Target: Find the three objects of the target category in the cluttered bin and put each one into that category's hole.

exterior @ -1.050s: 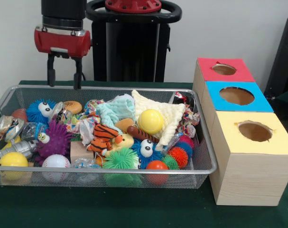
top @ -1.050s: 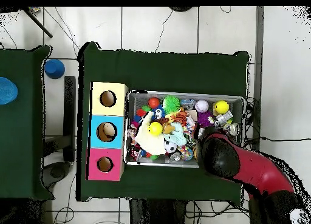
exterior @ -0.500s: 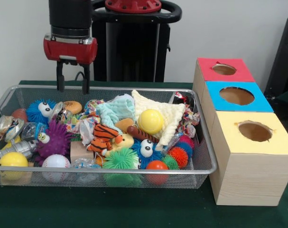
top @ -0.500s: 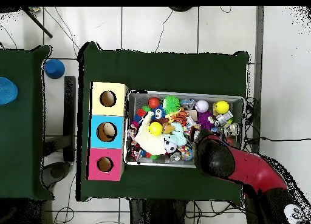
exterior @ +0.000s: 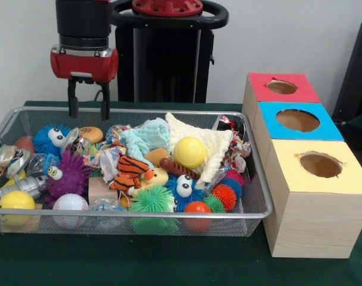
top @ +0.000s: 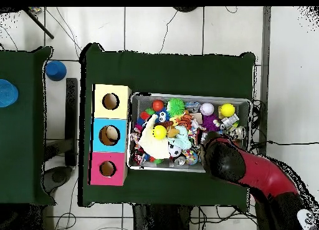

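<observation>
Wire bin (exterior: 259, 208) fills about a third of the table; three boxes stand just beside one short side: red box (exterior: 282, 89), blue box (exterior: 297, 122), yellow box (exterior: 321, 167), each with a hole on top. Target category not stated, so the wanted things cannot be picked out; all toys lie in the bin. Gripper (exterior: 89, 113) hangs above the toys in the bin, toward the end away from the boxes, fingers apart, fully open, empty. Toys lie below and forward of it; blue fuzzy ball (exterior: 51, 138) nearest.
</observation>
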Controlling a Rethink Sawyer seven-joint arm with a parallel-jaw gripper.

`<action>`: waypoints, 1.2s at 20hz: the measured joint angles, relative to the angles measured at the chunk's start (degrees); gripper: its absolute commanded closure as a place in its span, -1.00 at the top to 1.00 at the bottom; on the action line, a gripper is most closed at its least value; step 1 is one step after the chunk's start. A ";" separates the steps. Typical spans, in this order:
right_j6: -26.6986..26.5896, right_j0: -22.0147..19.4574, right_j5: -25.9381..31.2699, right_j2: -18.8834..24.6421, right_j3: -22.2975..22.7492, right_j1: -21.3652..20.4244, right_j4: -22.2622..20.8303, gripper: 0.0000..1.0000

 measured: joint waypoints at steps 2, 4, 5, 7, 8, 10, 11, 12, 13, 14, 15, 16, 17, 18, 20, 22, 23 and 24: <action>0.00 -0.63 0.00 0.46 -0.02 0.03 0.01 1.00; 0.00 -1.37 -0.01 0.96 -0.02 0.08 0.01 1.00; 0.00 -1.80 0.00 1.23 -0.02 0.14 0.00 1.00; 0.00 -2.46 0.00 1.69 -0.02 0.28 0.00 1.00; 0.00 -2.85 -0.01 2.03 -0.03 0.44 -0.13 1.00; 0.00 -3.19 0.00 2.40 -0.03 0.67 -0.38 1.00; 0.00 -3.52 -0.01 2.74 -0.03 1.06 -0.75 1.00; 0.00 -3.62 -0.02 2.80 -0.03 1.17 -0.88 1.00; 0.00 -3.72 -0.04 2.86 -0.03 1.28 -1.01 1.00; 0.00 -3.90 -0.09 2.97 -0.03 1.46 -1.25 1.00; 0.00 -4.42 -0.24 3.22 -0.04 1.79 -1.88 1.00; 0.00 -4.87 -0.39 3.41 -0.04 2.05 -2.48 1.00; 0.00 -5.10 -0.48 3.51 -0.04 2.20 -2.80 1.00; 0.00 -5.49 -0.64 3.66 -0.04 2.47 -3.32 1.00; 0.00 -6.20 -0.98 3.96 -0.04 2.95 -4.18 1.00; 0.00 -7.70 -1.82 4.61 -0.04 3.75 -5.78 1.00; 0.00 -8.49 -2.18 4.95 -0.05 4.08 -6.39 1.00; 0.00 -9.20 -2.29 5.35 -0.06 4.29 -6.86 1.00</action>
